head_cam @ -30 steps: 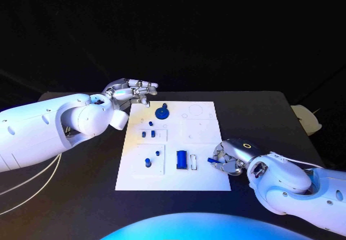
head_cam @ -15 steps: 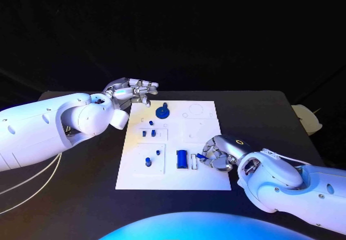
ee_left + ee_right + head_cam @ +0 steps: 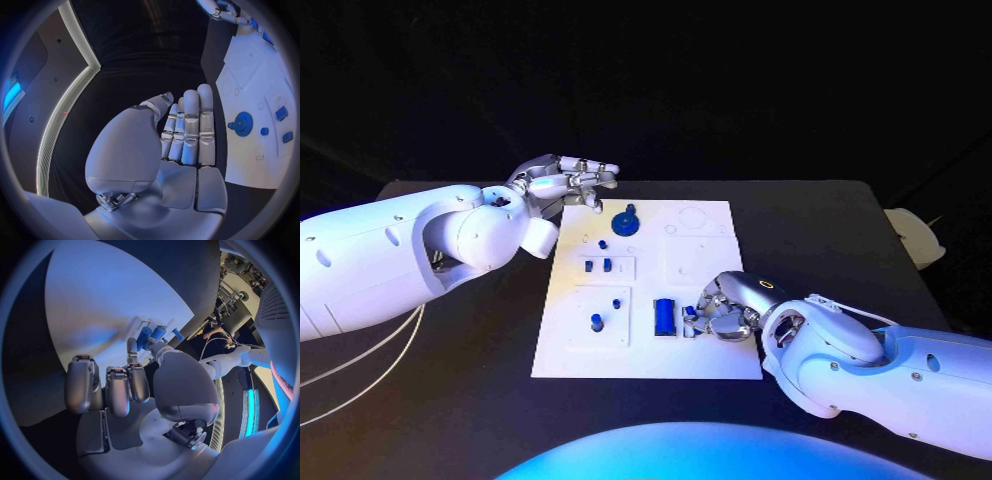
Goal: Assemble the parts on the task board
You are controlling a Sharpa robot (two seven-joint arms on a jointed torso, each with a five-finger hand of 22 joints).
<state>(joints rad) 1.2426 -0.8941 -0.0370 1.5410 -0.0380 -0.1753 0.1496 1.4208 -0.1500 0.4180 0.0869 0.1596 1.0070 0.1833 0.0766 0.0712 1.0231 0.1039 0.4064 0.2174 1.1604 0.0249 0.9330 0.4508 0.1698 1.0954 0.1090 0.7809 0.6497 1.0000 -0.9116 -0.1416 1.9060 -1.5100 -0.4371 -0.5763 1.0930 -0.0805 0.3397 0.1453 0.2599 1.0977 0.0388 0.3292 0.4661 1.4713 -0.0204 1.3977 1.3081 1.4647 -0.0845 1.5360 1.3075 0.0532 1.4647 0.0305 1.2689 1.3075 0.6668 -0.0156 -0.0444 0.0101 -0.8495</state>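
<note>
The white task board (image 3: 646, 355) lies mid black table (image 3: 848, 230), the right hand (image 3: 721, 312) pinching a small blue part (image 3: 691, 314) over it, the left hand (image 3: 567, 183) flat, fingers together, beside its far corner.

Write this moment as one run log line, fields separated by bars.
right hand: holds blue part over board | left hand: open, at board's far corner | gear: on board
</note>
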